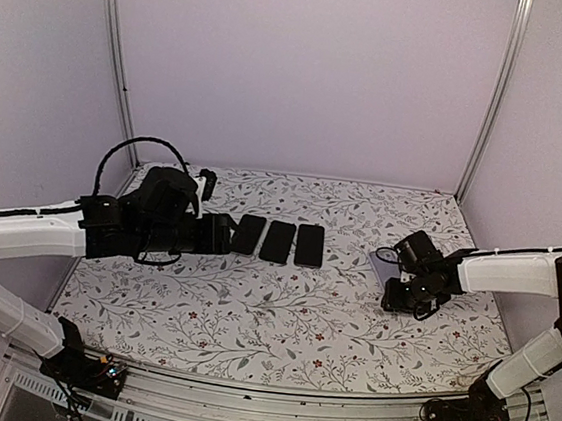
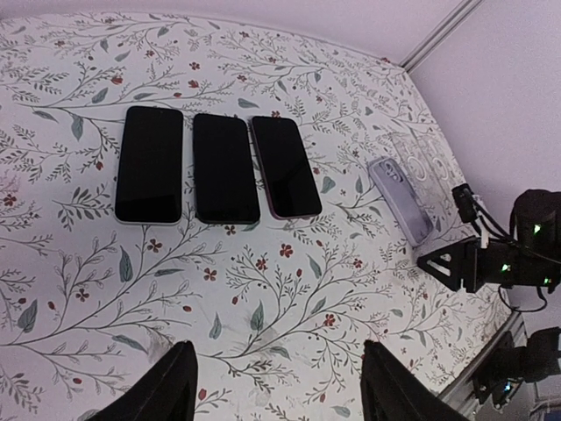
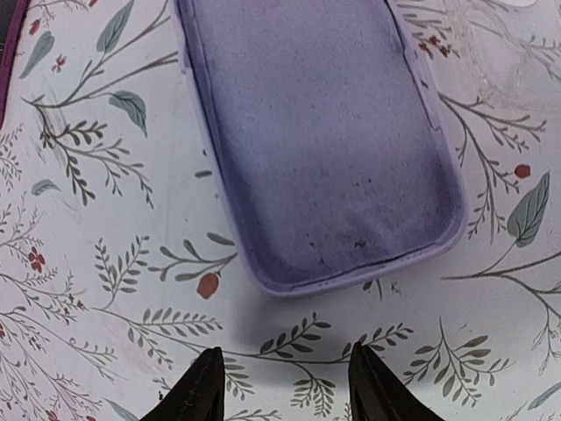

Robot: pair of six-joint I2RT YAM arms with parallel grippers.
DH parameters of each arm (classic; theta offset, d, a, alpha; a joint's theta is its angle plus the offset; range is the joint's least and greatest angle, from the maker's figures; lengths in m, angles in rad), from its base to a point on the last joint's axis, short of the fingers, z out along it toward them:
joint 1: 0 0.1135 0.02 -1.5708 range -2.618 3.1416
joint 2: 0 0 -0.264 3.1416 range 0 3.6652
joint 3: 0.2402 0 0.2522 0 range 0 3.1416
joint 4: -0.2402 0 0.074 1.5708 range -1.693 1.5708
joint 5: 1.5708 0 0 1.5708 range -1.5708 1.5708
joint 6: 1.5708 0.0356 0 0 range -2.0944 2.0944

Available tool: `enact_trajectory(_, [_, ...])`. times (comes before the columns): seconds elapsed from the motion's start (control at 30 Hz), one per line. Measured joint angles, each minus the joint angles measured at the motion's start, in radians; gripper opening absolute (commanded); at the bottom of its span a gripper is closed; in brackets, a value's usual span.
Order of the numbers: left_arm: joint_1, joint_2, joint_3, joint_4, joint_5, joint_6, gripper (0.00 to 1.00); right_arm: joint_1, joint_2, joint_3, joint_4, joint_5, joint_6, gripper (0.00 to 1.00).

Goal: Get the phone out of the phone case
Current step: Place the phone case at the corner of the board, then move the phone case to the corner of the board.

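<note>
**Right gripper** (image 3: 285, 355): nearest item. Jaws partly apart, nothing between them. It hangs low over the table (image 1: 250, 318), just short of the case's near end.

**Case** (image 3: 320, 140): pale lavender shell with rounded corners. It lies flat on the right side of the table, touching neither finger. The open side seems to face up, showing a matte lining inside a raised rim, and no phone is seen in it.

**Left gripper** (image 2: 279, 368): on the left side and raised. Jaws wide, holding nothing, facing the row of phones.

**Phones** (image 2: 219, 167): three, black and glossy, side by side mid-table. They lie bare and well apart from the case.

**Clear shell** (image 2: 422, 162): a see-through cover just beyond the case. Its detail is too faint to read.

**Step in hand (judged):** the removal looks done for this case, and the right arm is closing its gripper at the near end.

**Next move (judged):** close the right gripper further, staying low by the case's near end. If a cased phone remains, one gripper must pin the rim while the other peels a corner.
</note>
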Motion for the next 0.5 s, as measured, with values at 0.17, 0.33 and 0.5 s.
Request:
enact_trajectory(0.17, [0.0, -0.006, -0.003, 0.005, 0.005, 0.0, 0.65, 0.01, -0.021, -0.04, -0.008, -0.011, 0.039, 0.43])
enact_trajectory(0.33, [0.002, -0.007, -0.012, 0.019, 0.008, -0.001, 0.65, 0.01, 0.002, -0.037, 0.032, -0.027, 0.06, 0.34])
enact_trajectory(0.5, [0.003, -0.014, -0.024, 0.018, 0.008, -0.001, 0.65, 0.01, 0.062, 0.006, 0.084, -0.036, 0.067, 0.3])
